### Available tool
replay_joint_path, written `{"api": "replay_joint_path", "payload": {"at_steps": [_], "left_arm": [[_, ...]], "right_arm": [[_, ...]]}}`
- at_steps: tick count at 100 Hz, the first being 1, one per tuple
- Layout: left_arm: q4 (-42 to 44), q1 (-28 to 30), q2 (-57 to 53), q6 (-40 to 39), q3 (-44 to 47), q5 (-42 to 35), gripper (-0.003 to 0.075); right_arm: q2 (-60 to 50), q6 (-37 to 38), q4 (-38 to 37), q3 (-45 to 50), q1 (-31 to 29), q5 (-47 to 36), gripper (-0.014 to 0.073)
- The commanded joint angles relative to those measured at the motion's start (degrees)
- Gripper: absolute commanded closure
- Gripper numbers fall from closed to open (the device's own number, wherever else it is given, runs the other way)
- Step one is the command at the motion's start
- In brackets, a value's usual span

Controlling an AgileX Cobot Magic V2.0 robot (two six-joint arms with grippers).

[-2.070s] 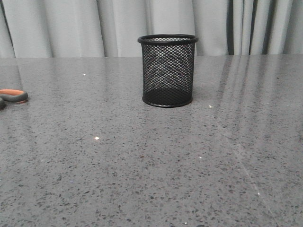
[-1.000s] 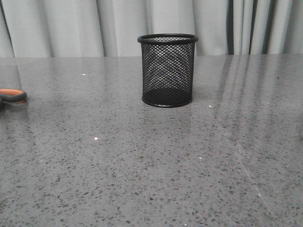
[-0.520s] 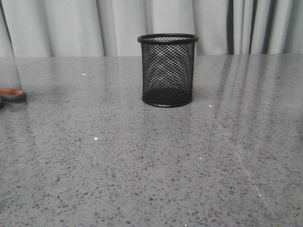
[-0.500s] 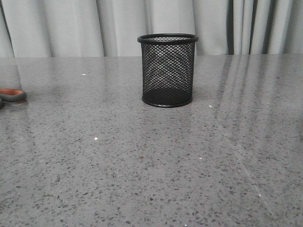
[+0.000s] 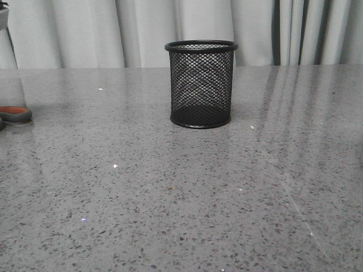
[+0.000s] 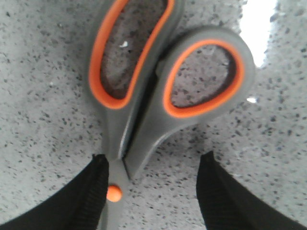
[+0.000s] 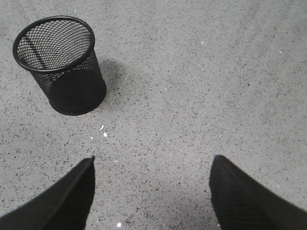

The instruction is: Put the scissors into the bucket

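Observation:
The scissors (image 6: 144, 81) lie flat on the grey speckled table, grey loop handles lined in orange, blades hidden. In the front view only one handle loop (image 5: 14, 113) shows at the far left edge. My left gripper (image 6: 153, 160) is open just above them, its fingers astride the neck by the orange pivot stud (image 6: 114, 193), one finger close against it. The black wire-mesh bucket (image 5: 201, 84) stands upright at the table's middle back and looks empty; it also shows in the right wrist view (image 7: 60, 64). My right gripper (image 7: 152, 160) is open and empty, above bare table short of the bucket.
Grey curtains (image 5: 142, 31) hang behind the table's far edge. A bit of the left arm (image 5: 3, 11) shows at the front view's top left corner. Bare tabletop (image 5: 187, 192) lies in front of the bucket.
The scissors handle at the left edge has shifted very slightly. A part of the left arm has come into the front view's top left corner.

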Motion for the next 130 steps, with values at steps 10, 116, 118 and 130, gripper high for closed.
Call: {"api": "replay_joint_path", "payload": {"at_steps": [10, 116, 118, 130], "left_arm": [[-1.1, 0.0, -0.6, 2.2, -1.6, -2.2, 0.0347], [-8.4, 0.1, 4.5, 3.6, -5.6, 7.0, 0.0536], [-8.4, 0.1, 4.5, 3.6, -5.6, 7.2, 0.0556], [-9.5, 0.1, 4.5, 3.4, -6.2, 7.3, 0.0656]], "right_arm": [[-0.1, -0.6, 0.6, -2.1, 0.0, -3.7, 0.0137], [-0.1, -0.7, 0.6, -2.1, 0.0, -3.4, 0.0137], [-0.1, -0.7, 0.6, -2.1, 0.0, -3.4, 0.0137], [-0.1, -0.7, 0.6, -2.1, 0.0, -3.9, 0.0137]]}}
